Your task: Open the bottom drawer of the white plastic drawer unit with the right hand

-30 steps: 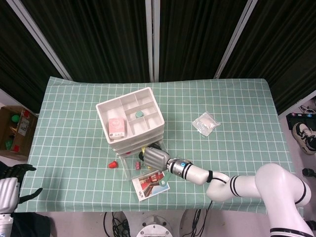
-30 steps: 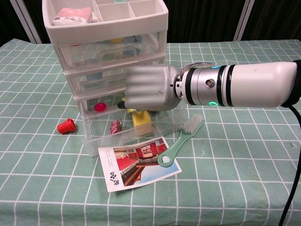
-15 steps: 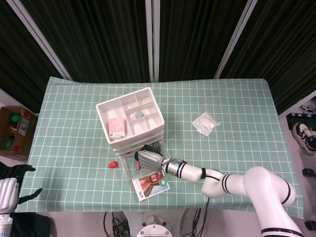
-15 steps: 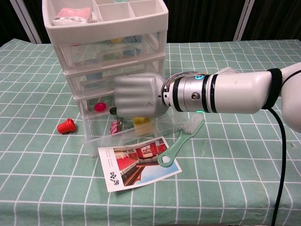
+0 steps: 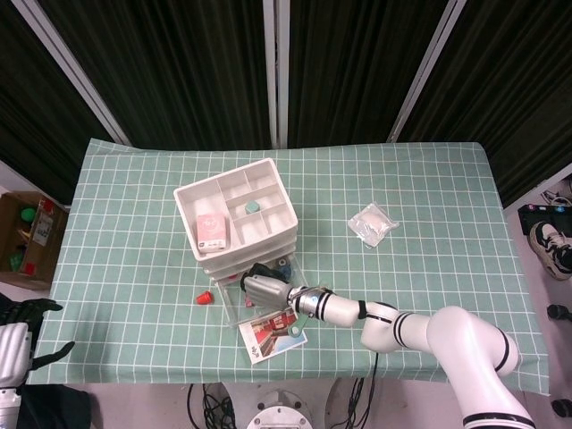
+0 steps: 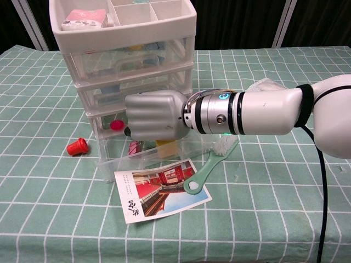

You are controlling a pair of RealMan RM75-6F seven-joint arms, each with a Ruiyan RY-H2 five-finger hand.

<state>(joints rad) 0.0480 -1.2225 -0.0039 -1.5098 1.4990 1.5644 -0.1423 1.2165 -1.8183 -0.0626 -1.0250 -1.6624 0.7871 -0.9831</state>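
Here we see our right robot hand (image 6: 155, 116) with fingers curled in, its back to the chest camera; whether it grips anything we cannot tell. It sits over the pulled-out clear bottom drawer (image 6: 159, 155) of the white plastic drawer unit (image 6: 123, 44) on the green checked tabletop (image 6: 274, 192). Our left robot hand (image 5: 25, 327) hangs apart, fingers spread.

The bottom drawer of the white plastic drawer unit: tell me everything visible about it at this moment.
The bottom drawer is a shallow tray of clear plastic, the lowest of the white plastic drawer unit. It stands pulled out toward the camera, resting flat on the green checked tablecloth. Inside show a yellow block and a small pink item. The right hand sits above its open part, fingers curled; contact with the drawer cannot be told. A picture postcard lies against its front wall, a green brush beside it.
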